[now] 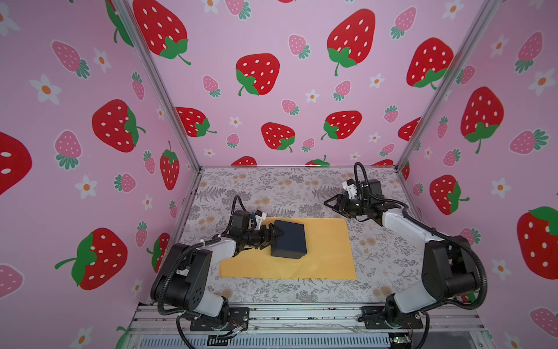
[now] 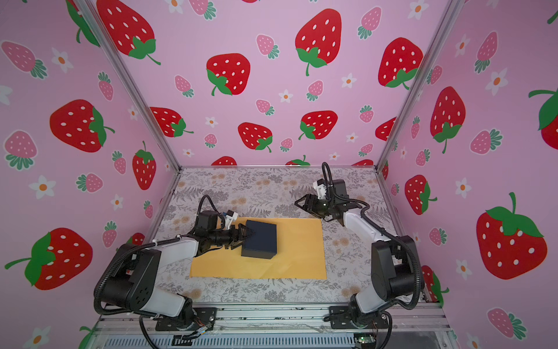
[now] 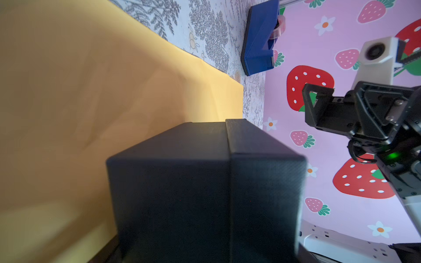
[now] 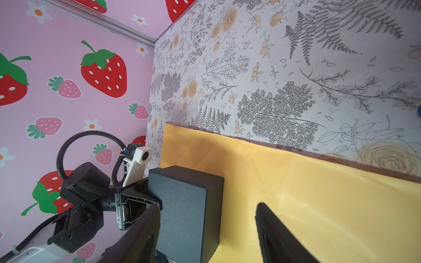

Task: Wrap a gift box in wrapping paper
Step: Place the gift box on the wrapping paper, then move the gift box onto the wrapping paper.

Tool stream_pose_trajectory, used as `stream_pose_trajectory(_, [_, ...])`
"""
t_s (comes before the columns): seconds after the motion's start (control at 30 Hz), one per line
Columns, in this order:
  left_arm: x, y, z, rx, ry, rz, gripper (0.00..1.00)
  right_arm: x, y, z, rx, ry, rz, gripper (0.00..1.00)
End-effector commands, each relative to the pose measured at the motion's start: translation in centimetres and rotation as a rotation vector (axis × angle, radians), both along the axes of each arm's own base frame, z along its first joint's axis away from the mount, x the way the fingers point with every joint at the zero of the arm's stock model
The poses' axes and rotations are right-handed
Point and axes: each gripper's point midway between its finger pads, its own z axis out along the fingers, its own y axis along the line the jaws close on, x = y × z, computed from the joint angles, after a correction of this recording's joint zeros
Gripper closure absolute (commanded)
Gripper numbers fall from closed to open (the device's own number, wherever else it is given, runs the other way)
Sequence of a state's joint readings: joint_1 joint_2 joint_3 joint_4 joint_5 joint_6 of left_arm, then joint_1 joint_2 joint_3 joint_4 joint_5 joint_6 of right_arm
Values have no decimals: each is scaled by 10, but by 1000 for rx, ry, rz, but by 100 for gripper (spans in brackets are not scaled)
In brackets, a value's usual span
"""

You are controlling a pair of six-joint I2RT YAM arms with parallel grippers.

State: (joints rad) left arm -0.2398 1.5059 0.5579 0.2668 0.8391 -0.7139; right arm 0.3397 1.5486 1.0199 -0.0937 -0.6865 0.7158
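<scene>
Count: two arms, one gift box, one sheet of wrapping paper, one tape dispenser. From the left: my left gripper (image 1: 274,238) is low over the paper's left edge, jaws spread wide around the left end of the gift box (image 1: 290,240), with one finger lying over its top face in both top views. I can't tell whether they're pressing on it or standing free. The box sits flat about midway along the wrapping paper (image 1: 326,250), near the far edge, lid on. The paper lies dull yellow side up on the floral table covering (image 1: 271,187): a wide bare stretch right of the box, a narrower strip in front, and a light crease running toward the near edge. The covering is bare along the far side, to the right of the sheet and along the front. My right gripper (image 1: 329,206) hangs in the air past the paper's far right corner, jaws parted, nothing between them. The blue tape dispenser (image 3: 259,38) shows clearly only in the left wrist view, on the covering by the wall, well apart from the paper.
</scene>
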Motion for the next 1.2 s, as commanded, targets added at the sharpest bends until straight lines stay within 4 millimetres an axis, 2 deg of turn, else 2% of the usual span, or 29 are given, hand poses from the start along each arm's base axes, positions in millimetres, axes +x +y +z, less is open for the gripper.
stream_pose_trajectory(0.0, [3, 1, -3, 31, 20, -17, 7, -4, 1, 2, -13, -9, -1, 31])
stream_pose_trajectory(0.13, [4, 16, -1, 154, 4, -3, 0, -10, 10, 1, -30, -10, 29, 30])
stream_pose_trajectory(0.3, [9, 35, 5, 199, 34, 14, 1, -30, 36, -13, -51, 21, 107, 29])
stream_pose_trajectory(0.5, [12, 27, 12, 156, 38, -16, 0, -60, 74, -42, -59, 79, 192, 29])
stream_pose_trajectory(0.73, [19, 10, 23, 66, 26, -65, 1, -87, 107, -56, -30, 114, 274, 28])
stream_pose_trajectory(1.0, [25, 6, 22, 73, 30, -84, 1, -95, 120, -64, -13, 132, 298, 28])
stream_pose_trajectory(1.17, [22, -3, 22, 70, 30, -119, 1, -94, 120, -66, -18, 133, 292, 28])
